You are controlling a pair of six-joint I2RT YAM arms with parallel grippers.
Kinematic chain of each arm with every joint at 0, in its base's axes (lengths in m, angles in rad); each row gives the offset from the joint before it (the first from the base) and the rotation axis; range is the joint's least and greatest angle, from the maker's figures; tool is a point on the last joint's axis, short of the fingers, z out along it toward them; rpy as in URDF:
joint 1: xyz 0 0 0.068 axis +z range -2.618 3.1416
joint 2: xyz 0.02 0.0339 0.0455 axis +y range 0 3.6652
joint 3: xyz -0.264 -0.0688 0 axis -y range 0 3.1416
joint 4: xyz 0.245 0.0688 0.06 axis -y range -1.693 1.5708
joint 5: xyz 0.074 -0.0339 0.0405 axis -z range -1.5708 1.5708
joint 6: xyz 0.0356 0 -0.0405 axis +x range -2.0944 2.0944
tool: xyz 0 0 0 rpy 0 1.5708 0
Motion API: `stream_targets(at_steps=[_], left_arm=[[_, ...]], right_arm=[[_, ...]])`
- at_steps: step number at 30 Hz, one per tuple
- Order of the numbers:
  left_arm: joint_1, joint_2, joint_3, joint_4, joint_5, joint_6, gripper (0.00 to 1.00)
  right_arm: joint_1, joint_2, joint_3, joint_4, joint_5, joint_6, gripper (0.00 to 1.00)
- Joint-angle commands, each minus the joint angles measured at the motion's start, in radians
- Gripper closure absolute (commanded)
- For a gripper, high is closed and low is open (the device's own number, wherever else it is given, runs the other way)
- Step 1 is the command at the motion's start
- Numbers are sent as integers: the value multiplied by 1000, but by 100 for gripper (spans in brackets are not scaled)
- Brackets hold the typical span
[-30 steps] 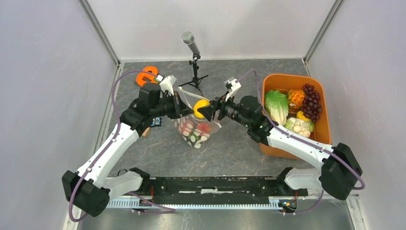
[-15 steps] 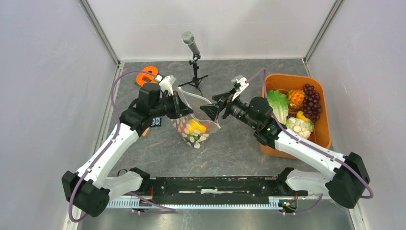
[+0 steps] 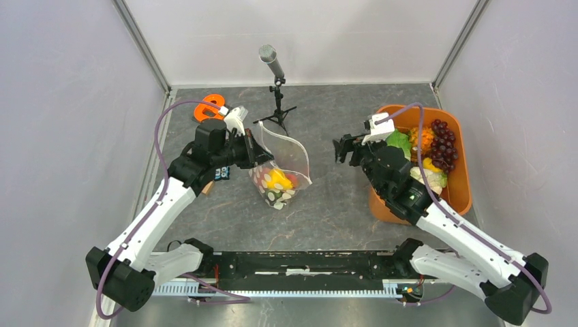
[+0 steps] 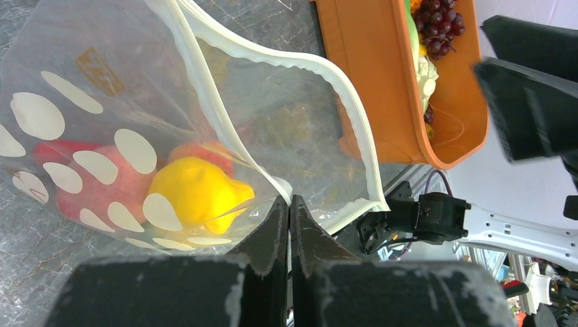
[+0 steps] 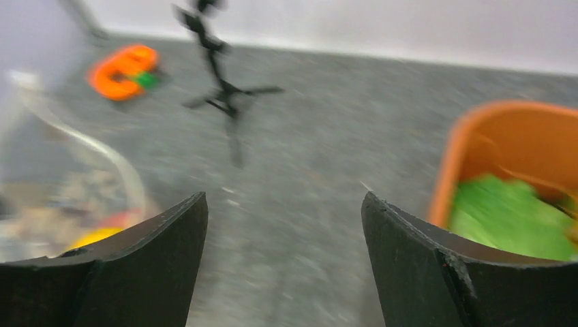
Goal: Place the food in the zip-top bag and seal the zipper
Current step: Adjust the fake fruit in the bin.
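Observation:
The clear dotted zip-top bag point(image 3: 281, 170) stands open on the table, holding a yellow toy fruit point(image 3: 278, 179) and red pieces point(image 4: 71, 194). My left gripper point(image 3: 253, 151) is shut on the bag's mouth edge at the whitish zipper strip point(image 4: 272, 178); the yellow fruit point(image 4: 194, 193) lies just inside. My right gripper point(image 3: 343, 150) is open and empty, in the air between the bag and the orange tub point(image 3: 461, 170). The tub holds green lettuce point(image 3: 400, 144), a purple grape bunch point(image 3: 443, 141), an orange pineapple point(image 3: 424, 137) and a yellow piece point(image 3: 429, 164).
A microphone on a small tripod point(image 3: 276, 88) stands behind the bag. An orange tape holder point(image 3: 210, 107) lies at the far left. The side walls close the table on both sides. A white cauliflower-like toy point(image 3: 428, 180) also lies in the tub.
The yellow fruit dropped from my right gripper into the bag. My right gripper opened and swung right, away from the bag toward the tub. My left gripper kept its hold.

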Motion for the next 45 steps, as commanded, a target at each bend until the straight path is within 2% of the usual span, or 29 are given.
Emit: stream_targets(at_steps=[1,4,8,14,18,24,30,37,45], left_arm=[[-4,-10,0,29,5,37,98],[-4,1,-1,31,10,39,98],[-4,13,2,45,22,29,98],[-4,17,14,33,40,38,98],[-4,14,5,26,40,42,98],[-4,-1,-8,40,38,32,98],[-4,0,-3,38,45,35,98],[-4,0,-10,46,49,33,98],[-4,-13,-14,42,37,39,98]], right_arm=[[-134,-14,58,-379,236,-108,15],[-318,-45,39,-473,136,-97,20],[-473,-68,16,-521,97,-73,21],[-705,-76,-26,-507,-16,-71,20],[-805,-70,-29,-477,-56,-78,20],[-880,-2,-14,-439,-22,-102,20],[-890,31,-47,-316,135,-101,22],[-919,181,-7,-270,28,-80,20],[-919,237,7,-191,134,-109,22]])
